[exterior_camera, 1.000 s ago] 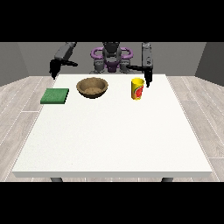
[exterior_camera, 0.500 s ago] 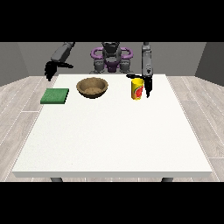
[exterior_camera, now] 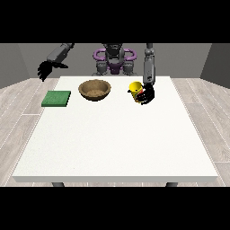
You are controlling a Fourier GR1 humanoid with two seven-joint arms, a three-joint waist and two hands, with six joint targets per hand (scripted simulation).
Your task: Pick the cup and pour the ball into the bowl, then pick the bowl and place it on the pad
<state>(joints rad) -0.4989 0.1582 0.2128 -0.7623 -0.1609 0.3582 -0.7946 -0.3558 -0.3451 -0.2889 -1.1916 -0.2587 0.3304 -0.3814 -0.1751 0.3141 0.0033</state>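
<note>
Yellow cup (exterior_camera: 134, 91) stood at the table's far right, with the hand at the view's right (exterior_camera: 147, 95) wrapped against its side.

Half a second before, that hand had hung just beside the cup; now its dark fingers curled round the cup's right side, touching it. The cup leaned a little to the left on the white table (exterior_camera: 117, 139); the ball could not be made out. The wooden bowl (exterior_camera: 95, 89) sat to the cup's left, apart from it, and the green pad (exterior_camera: 56, 98) lay near the table's left edge. The hand at the view's left (exterior_camera: 44, 70) hung beyond the far left corner, farther left than before, fingers loosely spread. The whole near half of the table was open room.
</note>
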